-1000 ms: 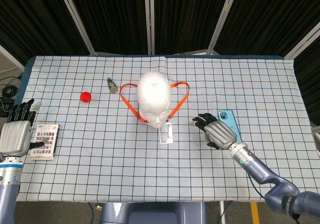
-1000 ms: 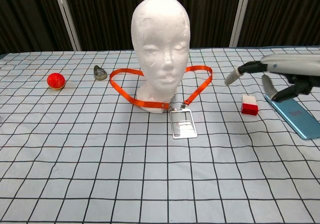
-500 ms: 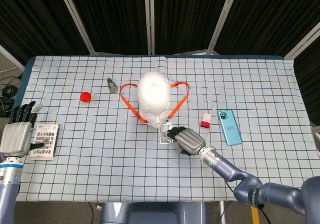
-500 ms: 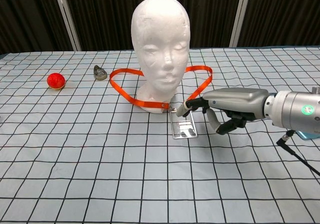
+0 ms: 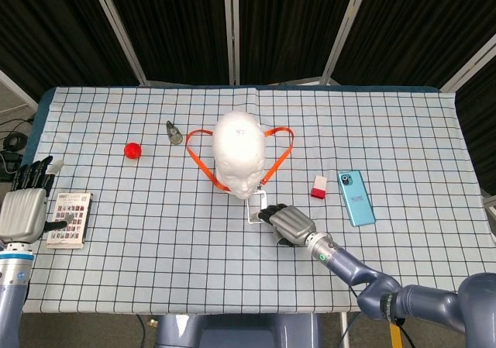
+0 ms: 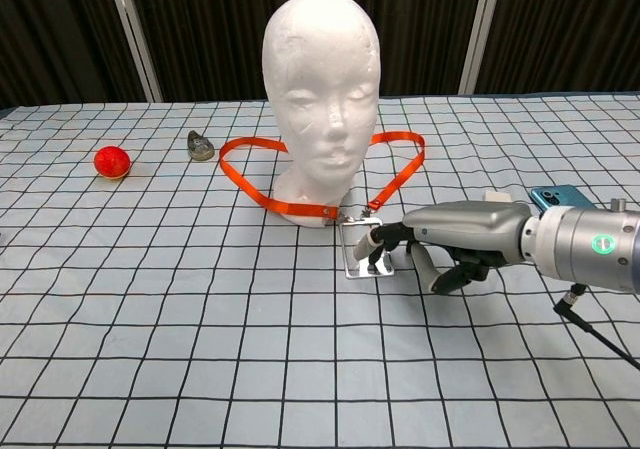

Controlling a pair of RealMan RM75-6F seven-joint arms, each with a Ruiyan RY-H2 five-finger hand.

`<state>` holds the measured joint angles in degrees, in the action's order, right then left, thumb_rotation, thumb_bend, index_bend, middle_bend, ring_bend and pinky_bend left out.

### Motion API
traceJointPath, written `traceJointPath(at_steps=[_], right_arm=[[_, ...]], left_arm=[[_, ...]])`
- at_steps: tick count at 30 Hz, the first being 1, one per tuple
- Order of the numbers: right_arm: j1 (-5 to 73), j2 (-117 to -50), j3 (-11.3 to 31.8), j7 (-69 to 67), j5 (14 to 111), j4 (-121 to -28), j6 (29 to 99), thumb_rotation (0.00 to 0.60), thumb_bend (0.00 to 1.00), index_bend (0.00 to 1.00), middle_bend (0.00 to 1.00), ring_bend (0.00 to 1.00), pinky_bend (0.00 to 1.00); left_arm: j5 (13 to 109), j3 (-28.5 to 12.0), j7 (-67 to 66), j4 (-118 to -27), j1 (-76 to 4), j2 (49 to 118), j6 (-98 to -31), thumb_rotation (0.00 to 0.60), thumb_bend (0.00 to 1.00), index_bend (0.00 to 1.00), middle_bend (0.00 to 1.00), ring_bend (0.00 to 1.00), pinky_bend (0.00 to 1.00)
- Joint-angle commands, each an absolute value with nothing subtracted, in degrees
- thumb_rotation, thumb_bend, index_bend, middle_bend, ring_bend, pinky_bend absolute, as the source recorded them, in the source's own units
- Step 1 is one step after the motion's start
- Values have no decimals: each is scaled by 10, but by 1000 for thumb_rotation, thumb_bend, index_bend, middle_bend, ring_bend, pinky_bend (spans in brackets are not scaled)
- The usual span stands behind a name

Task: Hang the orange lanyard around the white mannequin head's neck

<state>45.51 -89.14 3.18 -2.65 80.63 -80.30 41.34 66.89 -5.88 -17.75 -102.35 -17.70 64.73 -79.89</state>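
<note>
Reach-for-badge step judged in hand; right hand fingertips at badge holder, grip not discernible; orange lanyard flat on worktop, looped round mannequin head base; pull toward the front needed next.

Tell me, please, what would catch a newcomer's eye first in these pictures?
The white mannequin head stands upright mid-table, with the orange lanyard looped on the cloth around its base. Just in front, the right hand reaches in from the right, fingertips at the clear badge holder. Farther left sits a small red ball.
</note>
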Motion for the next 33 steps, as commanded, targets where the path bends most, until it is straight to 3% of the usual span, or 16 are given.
traceJointPath(at_steps=[1,33], right_arm=[[456,-889,29,-29,805,-810,410,600,1000,202,215,180,227],[463,-814,-30,-73,872,-928,391,600,1000,223,234,190,237]], left_arm=[[670,-60,-178,-1024,-176,648,-798,600,0,0,0,0,0],[674,-71,-185,-1027,-166,651,-790,600,0,0,0,0,0]])
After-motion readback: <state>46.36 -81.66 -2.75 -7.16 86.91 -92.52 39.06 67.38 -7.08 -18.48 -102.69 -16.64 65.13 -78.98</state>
